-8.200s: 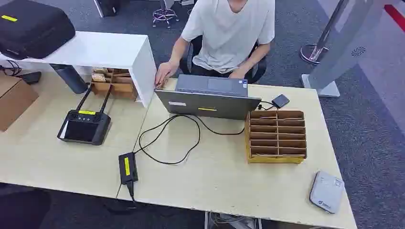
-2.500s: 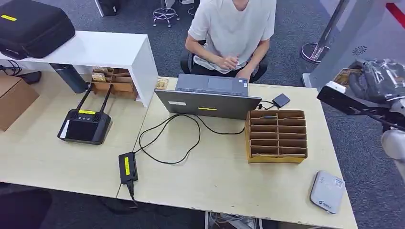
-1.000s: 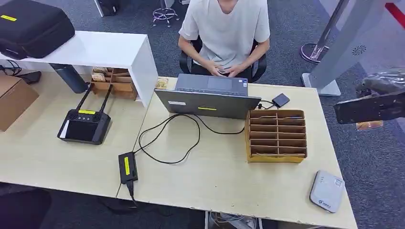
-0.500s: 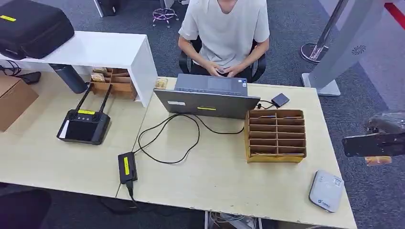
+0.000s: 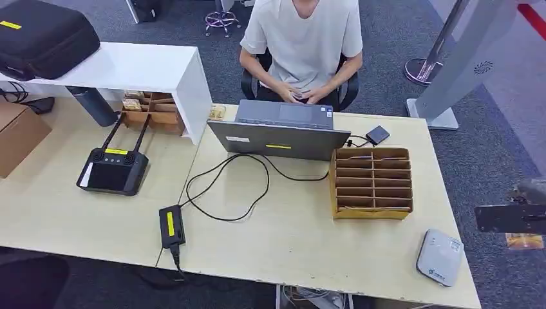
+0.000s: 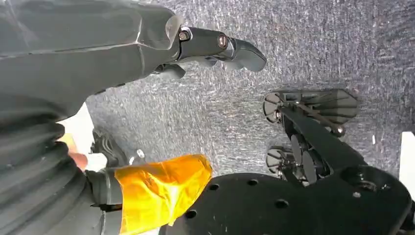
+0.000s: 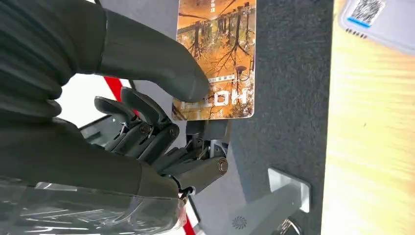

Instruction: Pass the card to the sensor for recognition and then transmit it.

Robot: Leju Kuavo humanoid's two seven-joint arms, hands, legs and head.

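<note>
I see the right robot hand point(image 7: 161, 112) pinching the card point(image 7: 218, 58) between thumb and fingers, off the tabletop's point(image 5: 302, 238) right edge, above grey carpet point(image 5: 496, 161). In the head view the card point(image 5: 525, 241) peeks out below the dark wrist part. The sensor point(image 5: 440, 257), a small grey-white box, lies flat on the tabletop's near right corner, just beside the card but apart from it; in the right wrist view its coded label point(image 7: 379, 14) shows.

The left robot hand point(image 6: 215, 46) hangs over carpet with its fingers open and stretched out and nothing in them.

On the pale wood tabletop I see a slotted cardboard rack point(image 5: 372, 183), a laptop point(image 5: 280, 132) with a person point(image 5: 302, 45) seated behind it, a looping black cable point(image 5: 225, 187) and a controller point(image 5: 111, 170).
</note>
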